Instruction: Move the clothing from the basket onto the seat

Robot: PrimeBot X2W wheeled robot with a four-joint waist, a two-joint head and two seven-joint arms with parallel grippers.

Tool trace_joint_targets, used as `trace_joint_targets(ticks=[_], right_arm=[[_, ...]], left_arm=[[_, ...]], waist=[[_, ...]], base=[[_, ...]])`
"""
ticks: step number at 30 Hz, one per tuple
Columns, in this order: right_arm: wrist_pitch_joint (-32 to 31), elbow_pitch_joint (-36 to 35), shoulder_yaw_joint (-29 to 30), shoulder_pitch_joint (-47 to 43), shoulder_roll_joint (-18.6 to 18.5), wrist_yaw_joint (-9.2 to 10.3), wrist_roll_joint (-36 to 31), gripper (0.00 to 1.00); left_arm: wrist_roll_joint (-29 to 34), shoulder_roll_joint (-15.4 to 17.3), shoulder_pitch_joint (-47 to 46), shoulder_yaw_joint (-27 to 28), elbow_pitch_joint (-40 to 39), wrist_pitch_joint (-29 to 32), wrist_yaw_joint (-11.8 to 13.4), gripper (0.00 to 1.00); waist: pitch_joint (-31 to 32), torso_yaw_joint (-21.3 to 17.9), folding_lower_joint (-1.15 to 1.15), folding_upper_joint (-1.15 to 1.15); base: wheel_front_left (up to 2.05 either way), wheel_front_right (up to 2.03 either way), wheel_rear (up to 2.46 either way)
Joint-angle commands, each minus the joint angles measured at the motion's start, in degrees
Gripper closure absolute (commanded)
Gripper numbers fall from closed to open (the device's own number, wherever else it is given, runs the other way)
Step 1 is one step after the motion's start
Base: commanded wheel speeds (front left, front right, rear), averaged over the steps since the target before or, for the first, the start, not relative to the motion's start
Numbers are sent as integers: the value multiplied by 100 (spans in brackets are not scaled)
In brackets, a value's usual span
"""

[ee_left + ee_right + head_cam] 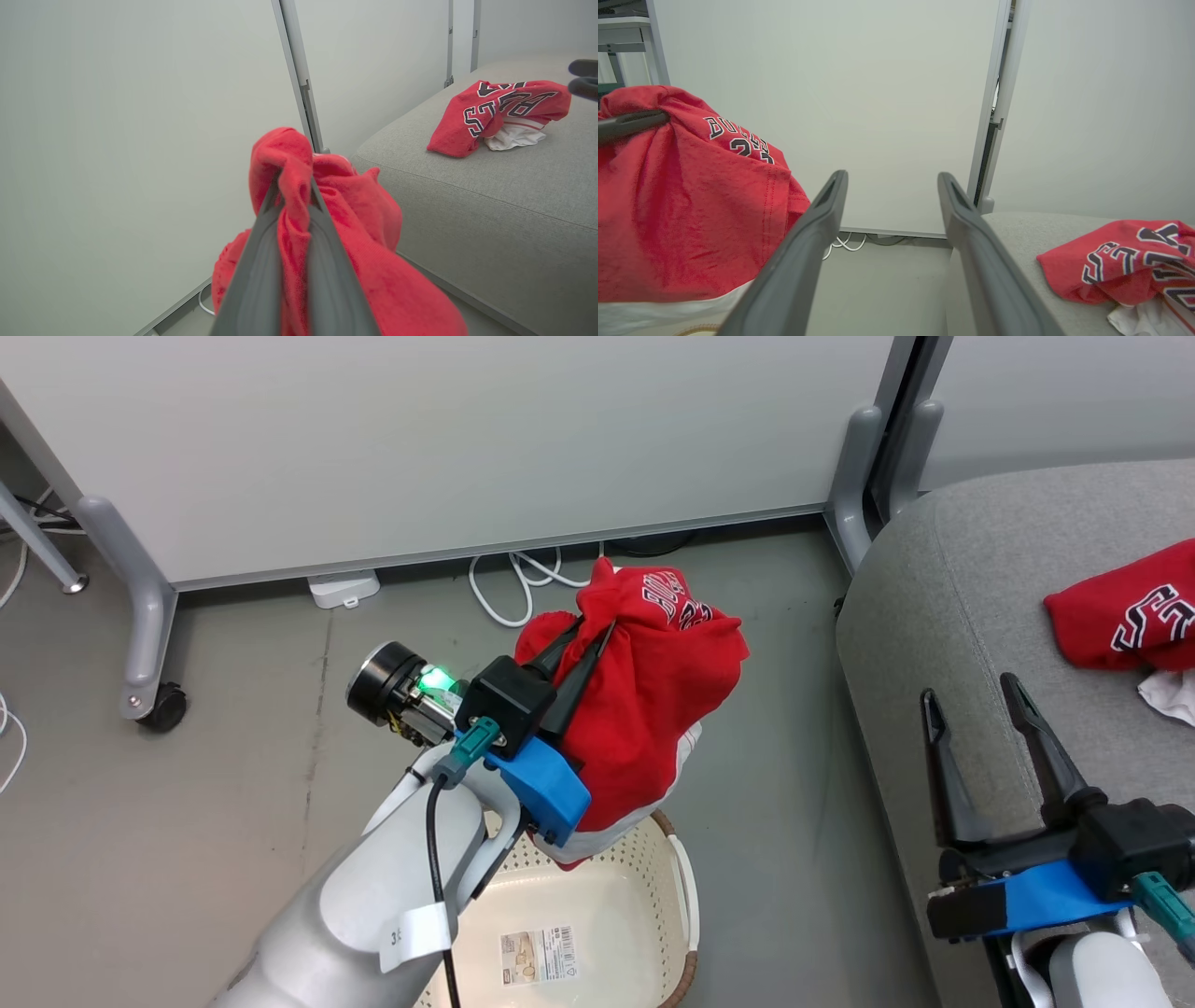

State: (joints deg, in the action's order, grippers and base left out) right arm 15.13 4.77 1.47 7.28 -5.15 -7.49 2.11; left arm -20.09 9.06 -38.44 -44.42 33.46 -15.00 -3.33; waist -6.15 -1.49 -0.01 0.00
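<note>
My left gripper (pixel 597 623) is shut on a red garment (pixel 653 709) with white trim, which hangs in the air above the cream basket (pixel 644 859). In the left wrist view the fabric (pixel 299 186) is pinched between the two fingers. A second red garment (pixel 1130 611) with lettering lies crumpled on the grey seat (pixel 943 616) at the right; it also lies on the seat in the wrist views (pixel 495 114) (pixel 1120 259). My right gripper (pixel 971 695) stands open over the seat's front edge, holding nothing. The basket floor shows a paper label (pixel 537 957).
A white partition wall (pixel 448 439) with grey feet and a caster (pixel 163 705) stands behind. White cables (pixel 513 588) and a small white box (pixel 344 588) lie on the grey floor by its base. Bare floor separates basket and seat.
</note>
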Motion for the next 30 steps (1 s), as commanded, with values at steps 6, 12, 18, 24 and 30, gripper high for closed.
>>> trace_joint_targets(ticks=[6, 12, 18, 24, 30], right_arm=[[3, -63, -409, 161, -6, -1, 37, 0], [3, -8, -1158, 561, 26, -1, 144, 0], [3, 294, -1950, 1053, 93, -1, 246, 0], [4, 829, -2286, 1458, 152, -1, 288, 0], [3, 1551, -2344, 1689, 200, -1, 296, 0]], left_arm=[[40, -34, -19, -31, -4, -27, -16, 100], [81, -102, -189, -121, 18, -27, -41, 100], [128, -202, -352, -215, 23, -25, -55, 100], [156, -356, -518, -354, 28, -25, -86, 100], [165, -504, -662, -469, -72, -26, -78, 100]], waist=[[-53, 29, 1, 0], [-217, 76, 1, 0], [-399, 172, 1, 0], [-554, 349, 1, 0], [-685, 528, 1, 0]], base=[[0, 0, 0], [0, 0, 0], [0, 0, 0], [0, 0, 0], [0, 0, 0]])
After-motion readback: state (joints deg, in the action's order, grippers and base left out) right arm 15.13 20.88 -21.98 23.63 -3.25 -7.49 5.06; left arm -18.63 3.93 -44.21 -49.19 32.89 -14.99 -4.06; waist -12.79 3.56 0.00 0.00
